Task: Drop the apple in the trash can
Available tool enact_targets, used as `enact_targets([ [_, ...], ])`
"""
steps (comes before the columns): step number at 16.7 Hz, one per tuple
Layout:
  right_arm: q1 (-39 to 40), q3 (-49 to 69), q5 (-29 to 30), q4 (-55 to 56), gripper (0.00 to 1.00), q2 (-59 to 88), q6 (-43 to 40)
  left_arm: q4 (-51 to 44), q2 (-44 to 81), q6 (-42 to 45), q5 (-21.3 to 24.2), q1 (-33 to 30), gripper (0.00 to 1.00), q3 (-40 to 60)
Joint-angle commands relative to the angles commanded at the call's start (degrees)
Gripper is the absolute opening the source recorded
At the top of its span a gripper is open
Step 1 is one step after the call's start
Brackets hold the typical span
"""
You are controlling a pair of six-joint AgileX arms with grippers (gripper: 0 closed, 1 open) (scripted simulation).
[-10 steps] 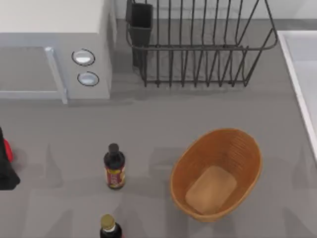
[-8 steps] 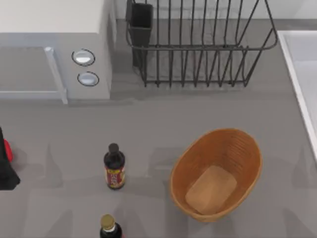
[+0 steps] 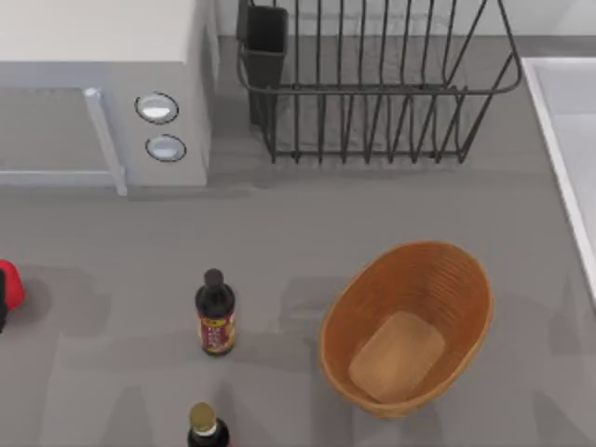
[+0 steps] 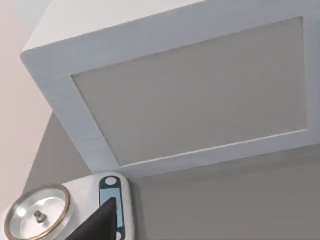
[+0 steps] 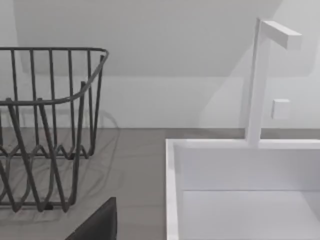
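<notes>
At the top view's 9 o'clock edge the apple (image 3: 7, 282) sits on the grey table (image 3: 279, 233), a sliver of the left gripper (image 3: 2, 312) overlapping it in view; I cannot tell its opening. The trash can (image 3: 407, 326) stands at 4 o'clock, well apart. Behind, at 12 o'clock, is the wire dish rack (image 3: 372, 84).

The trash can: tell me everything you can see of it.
The trash can is a large oval wicker basket, orange-brown, with ribbed woven walls and a lighter tan flat bottom. It sits upright and empty on the grey table, right of the red-labelled sauce bottle and in front of the black wire dish rack, touching neither.
</notes>
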Motion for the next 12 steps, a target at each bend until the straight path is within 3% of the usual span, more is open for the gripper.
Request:
enact_targets([
  [12, 0.0, 0.0, 0.0, 0.0, 1.0, 0.0, 0.0, -35.4, 67.19, 40.35, 0.27, 3.82, 1.0, 42.1],
])
